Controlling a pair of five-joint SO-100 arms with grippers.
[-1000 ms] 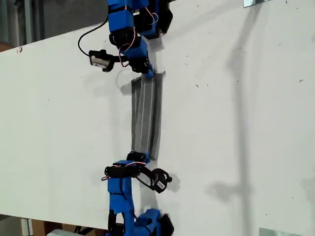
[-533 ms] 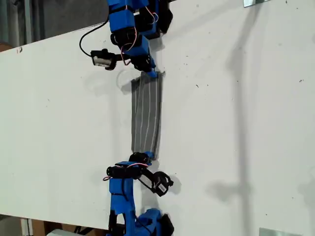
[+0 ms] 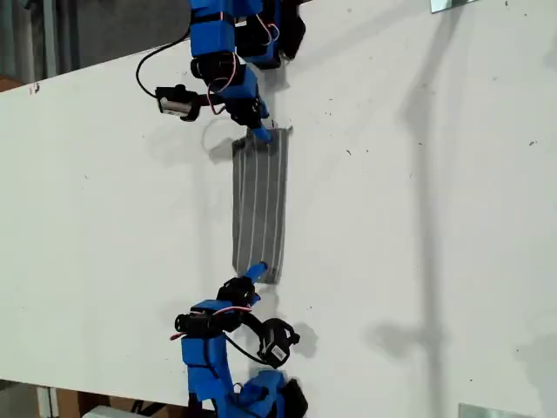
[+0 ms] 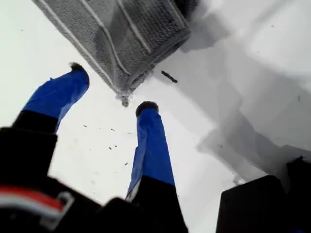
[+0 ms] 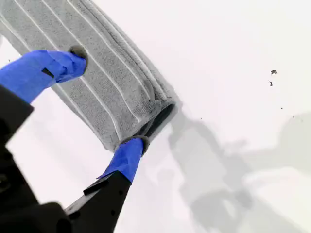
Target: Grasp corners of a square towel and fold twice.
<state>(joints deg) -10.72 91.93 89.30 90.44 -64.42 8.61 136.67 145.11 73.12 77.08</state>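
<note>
On the big flat white table (image 3: 418, 218) lies the thin dark-grey towel with narrow white stripes (image 3: 258, 205). It is folded into a long narrow strip. In the exterior view the strip runs up and down, a little left of the middle of the frame. One blue and black robot arm (image 3: 222, 52) reaches down to the strip's top end. Another blue and black robot arm (image 3: 209, 348) reaches up to its bottom end from the lower part of the frame. I cannot tell from the pictures which arm is which.

In the first wrist view, my first gripper (image 4: 112, 87) is spread wide apart and holds nothing. One pointed corner of the cloth (image 4: 125, 99) sits just ahead of the gap between its two blue fingers (image 4: 150, 145). Neither tip seems to press on the cloth. A small dark speck (image 4: 169, 76) lies on the table just beside that corner.

In the second wrist view, my second gripper (image 5: 106, 97) is spread wide too. It sits across the end of the folded cloth. One blue fingertip (image 5: 63, 63) hovers above the stripes. The other blue fingertip (image 5: 130, 150) is right at the cloth's near corner, where the folded layers show. It is not pinching the cloth.
</note>
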